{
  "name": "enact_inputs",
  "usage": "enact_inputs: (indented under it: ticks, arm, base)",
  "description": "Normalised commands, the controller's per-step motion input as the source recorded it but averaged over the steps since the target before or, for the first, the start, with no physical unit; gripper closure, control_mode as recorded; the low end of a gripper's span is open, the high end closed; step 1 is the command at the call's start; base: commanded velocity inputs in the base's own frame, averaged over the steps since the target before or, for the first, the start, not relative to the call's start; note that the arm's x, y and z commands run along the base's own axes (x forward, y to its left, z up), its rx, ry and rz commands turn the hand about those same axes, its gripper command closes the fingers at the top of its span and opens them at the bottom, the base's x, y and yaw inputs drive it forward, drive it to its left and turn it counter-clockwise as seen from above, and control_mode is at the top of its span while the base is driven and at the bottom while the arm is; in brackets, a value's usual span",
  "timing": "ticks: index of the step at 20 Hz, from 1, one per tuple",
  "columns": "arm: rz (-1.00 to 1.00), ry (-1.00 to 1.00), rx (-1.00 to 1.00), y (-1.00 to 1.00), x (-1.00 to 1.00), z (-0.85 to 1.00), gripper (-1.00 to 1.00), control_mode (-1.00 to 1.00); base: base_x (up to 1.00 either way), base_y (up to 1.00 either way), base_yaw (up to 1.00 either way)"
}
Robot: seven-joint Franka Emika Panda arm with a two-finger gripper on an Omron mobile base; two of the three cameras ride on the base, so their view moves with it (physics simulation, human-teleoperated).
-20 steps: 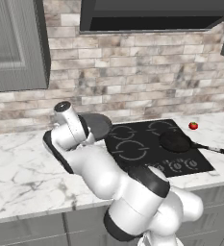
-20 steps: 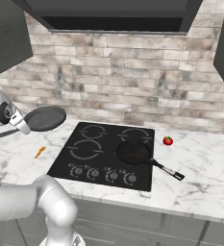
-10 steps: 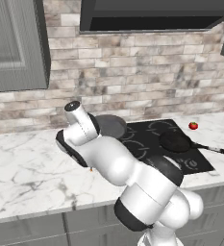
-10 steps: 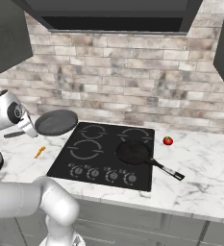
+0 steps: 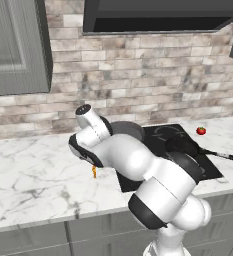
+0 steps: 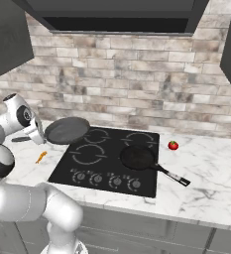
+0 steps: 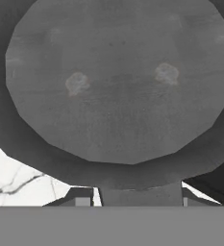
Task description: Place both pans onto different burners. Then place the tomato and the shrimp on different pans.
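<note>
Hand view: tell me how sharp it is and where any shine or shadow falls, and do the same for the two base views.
Hand view: soft and blurry, the grey skillet flatly lit, with two faint pale blotches on its floor. Right base view: crisp; the glossy cooktop carries a mild sheen, and the black pan stays matte. Left base view: sharp too; the arm hides much of the cooktop, and the tomato casts a small soft shadow.

Dark grey skillet [image 6: 67, 130] held up in the air at the cooktop's left edge (roughly level), black long-handled pan [image 6: 138, 158] on the front right burner [image 6: 137, 159], red tomato [image 6: 173, 145] on the counter right of the cooktop, orange shrimp [image 6: 41, 157] on the counter left of it
</note>
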Motion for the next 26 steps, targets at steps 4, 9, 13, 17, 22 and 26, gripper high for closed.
enact_inputs:
  ticks: [4, 9, 13, 17, 22, 26]
  arm:
    - [-0.12, 0.00, 0.00, -0.26, 0.01, -0.13, 1.00, -1.00]
    - [-0.10, 0.00, 0.00, -0.24, 0.00, -0.20, 1.00, -1.00]
    - [-0.06, 0.00, 0.00, -0.22, 0.02, -0.22, 1.00, -1.00]
    - [-0.02, 0.00, 0.00, -0.12, 0.07, -0.21, 1.00, -1.00]
    - [0.00, 0.01, 0.00, -0.07, 0.10, -0.18, 1.00, -1.00]
    - [0.00, 0.02, 0.00, -0.06, 0.07, -0.17, 1.00, -1.00]
  base:
    - [0.00, 0.00, 0.00]
    - [0.00, 0.00, 0.00]
    - [0.00, 0.00, 0.00]
    - [0.00, 0.00, 0.00]
    - [0.00, 0.00, 0.00]
    - [0.00, 0.00, 0.00]
